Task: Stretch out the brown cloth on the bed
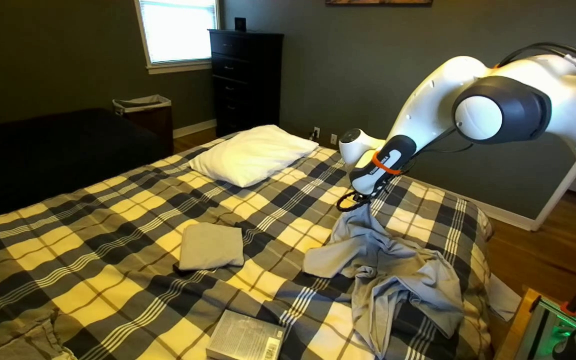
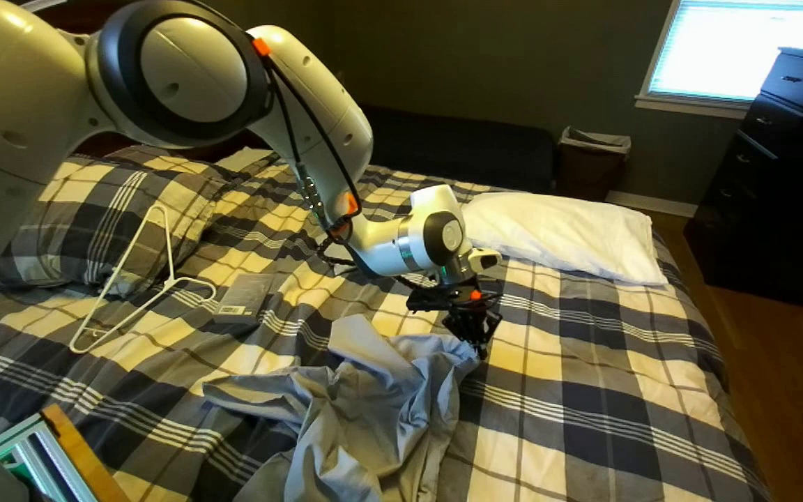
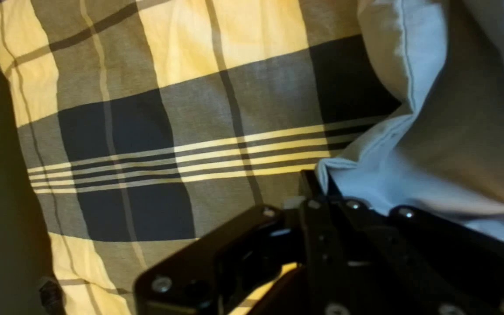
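- So the tool (image 3: 324, 186) has a small bit of the brown cloth (image 1: 408, 280) pinched right at its tips, by what looks like a seamed edge. The rest lies rumpled on the bed (image 1: 133, 250), near one edge of it.
- Biggest worry imo is slipping. It looks like a shallow grab, so a fast yank, or drag from the rest of the heap, could pop it loose.
- Next up: the whole pile just slides. Only one bit is held and there are tons of folds, so a low sideways pull might tow the bundle instead of spreading it. I'd lift a little, then go slow.
- The plaid cover (image 3: 182, 131) is soft too, so friction or dipping too low could ruck it up along with the cloth. The tips aren't touching it now.
- Swing wide and a loose flap could sweep the small folded tan cloth (image 1: 211, 246) or the case with the barcode (image 1: 246, 335), both sitting near one side of the heap. Pull too far the other way and you might bump the white pillow (image 1: 255, 155).
- One corner probably won't undo the doubled-over parts, so quitting after a single pull likely leaves it half bunched.
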